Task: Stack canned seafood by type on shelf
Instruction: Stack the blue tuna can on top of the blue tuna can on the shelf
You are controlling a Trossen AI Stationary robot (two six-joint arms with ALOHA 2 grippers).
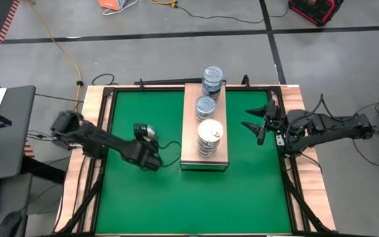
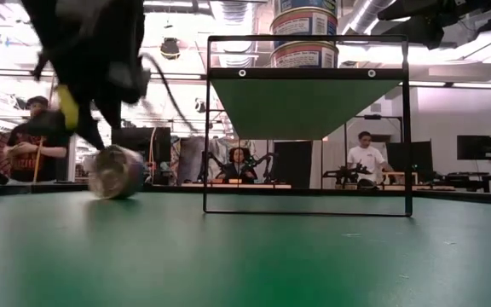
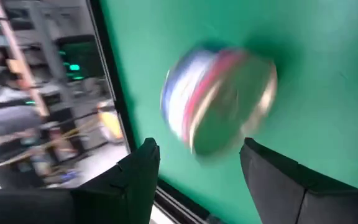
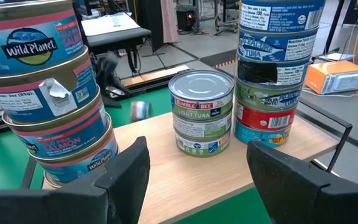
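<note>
The shelf (image 1: pixel 191 135) (image 4: pixel 229 177) lies on the green mat (image 1: pixel 150 191) and bears three stacks of canned seafood: a far stack (image 1: pixel 212 80) (image 4: pixel 272 68), a middle stack (image 1: pixel 205 107) (image 4: pixel 202 112) and a near stack (image 1: pixel 209 137) (image 4: pixel 55 93). One loose can (image 1: pixel 145 131) (image 3: pixel 219 99) (image 2: pixel 115 170) sits tilted on its edge on the mat, left of the shelf. My left gripper (image 1: pixel 147 148) (image 3: pixel 197 146) is open just on the near side of it, slanting down. My right gripper (image 1: pixel 255 126) (image 4: pixel 197 152) hangs open to the right of the shelf, pointing at the stacks. My left gripper stands with its two fingers (image 3: pixel 145 162) spread on the near side of the loose can's rim (image 3: pixel 216 146). The picture is blurred there, and I cannot tell whether a finger touches the can.
A black frame and a wooden border (image 1: pixel 91 131) run round the mat. Cables (image 1: pixel 170 146) trail from the left arm toward the shelf. People sit and stand in the room beyond the table (image 2: pixel 365 158). Bare green mat lies in front of the shelf (image 1: pixel 196 204).
</note>
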